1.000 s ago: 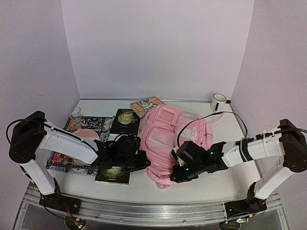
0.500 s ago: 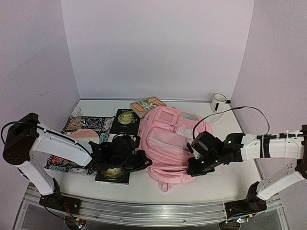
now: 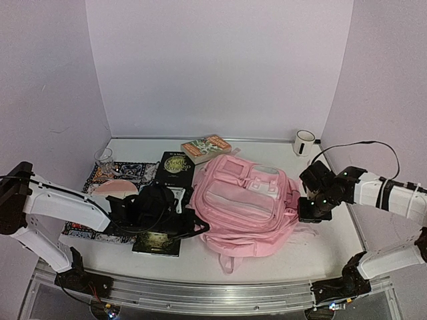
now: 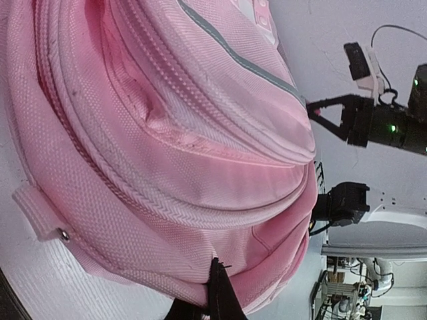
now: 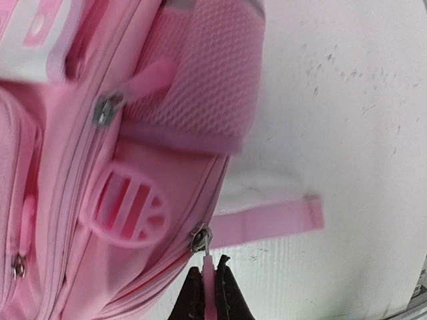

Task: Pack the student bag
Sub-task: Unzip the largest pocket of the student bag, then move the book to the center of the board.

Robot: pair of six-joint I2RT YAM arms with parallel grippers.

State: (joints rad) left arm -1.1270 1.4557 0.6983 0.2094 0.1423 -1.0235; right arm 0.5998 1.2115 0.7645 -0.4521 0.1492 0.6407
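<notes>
The right gripper's (image 5: 208,268) jaws are pinched shut on a pink zipper pull (image 5: 207,257) at the side of the student bag (image 3: 243,200), just below the metal slider (image 5: 199,238). The left gripper's (image 4: 217,288) jaws are drawn together to a narrow point at the bag's edge seam and appear to nip the fabric there. On the white table (image 3: 273,267), the pink backpack lies flat in the middle with its zipped front pockets facing up. From the top view, the left gripper is at the bag's left edge and the right gripper at its right edge. A pink strap (image 5: 267,223) trails from the bag onto the bare table beside the pinched pull. A patterned cloth (image 3: 127,172) is spread to the left of the bag, partly under the left arm, with a pale pink disc (image 3: 115,188) resting on it. A black book (image 3: 175,167) lies between the cloth and the bag, near the bag's upper left corner. Another dark book (image 3: 157,241) lies at the near side, below the left wrist. A colourful book (image 3: 205,147) sits towards the back wall, just behind the bag. A white mug (image 3: 304,141) stands at the back right, apart from the bag. A clear glass (image 3: 104,158) stands at the cloth's far left corner.
</notes>
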